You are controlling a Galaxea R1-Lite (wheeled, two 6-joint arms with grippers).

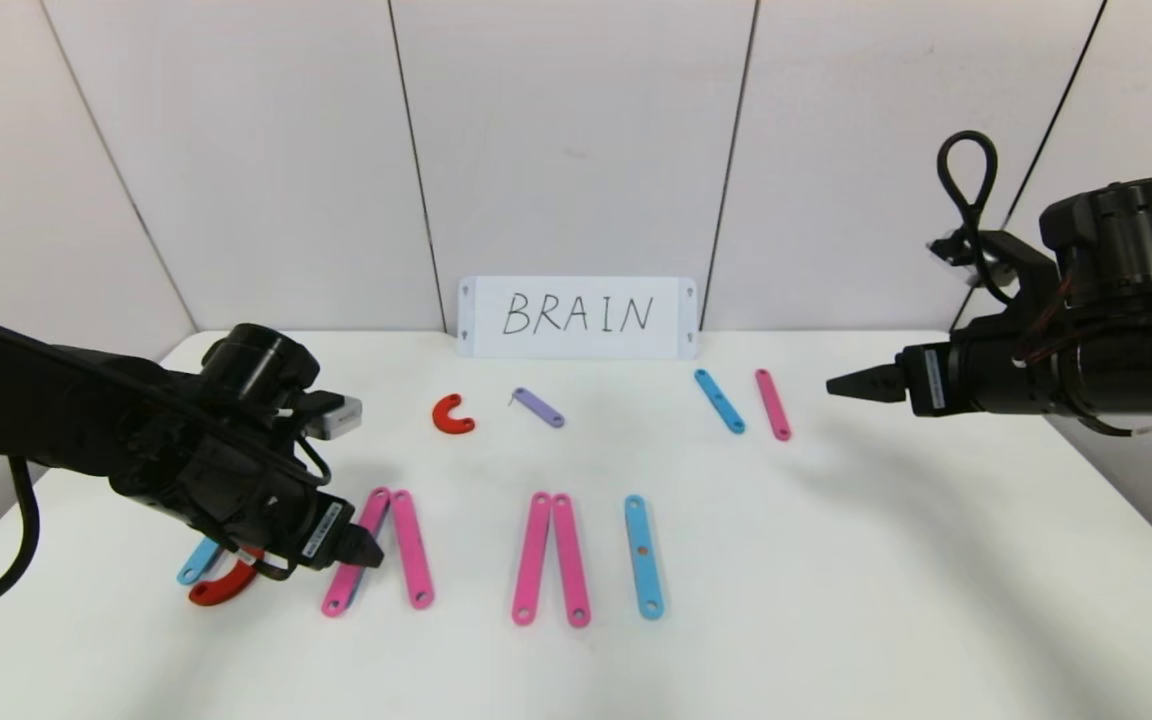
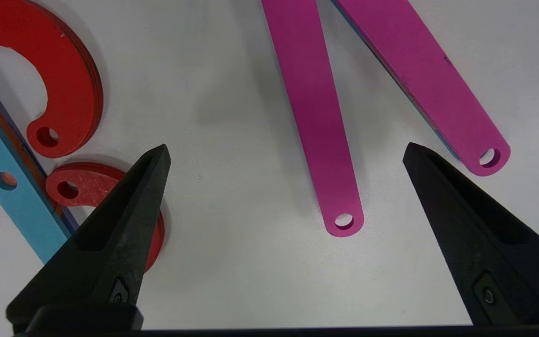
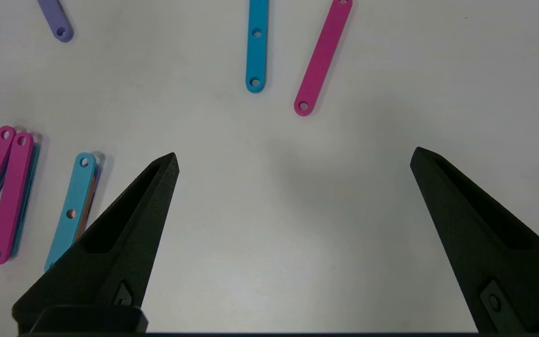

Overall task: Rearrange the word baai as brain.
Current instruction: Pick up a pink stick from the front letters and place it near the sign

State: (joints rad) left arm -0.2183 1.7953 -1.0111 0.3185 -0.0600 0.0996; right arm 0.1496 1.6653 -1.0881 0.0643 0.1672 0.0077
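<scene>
left gripper [image 2: 287,152] spread wide, holding nothing, low over the table [image 1: 836,600] at the left end of the word baai [image 1: 536,555] — one strip of its first pink pair [image 2: 316,121] lies between the fingers, red curves [image 2: 63,93] just beside. right gripper [image 3: 294,157] also wide, empty, well apart from that pair.

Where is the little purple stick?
In the head view, the purple stick lies near the table's back, just before the BRAIN card, right of the small red curve.
</scene>
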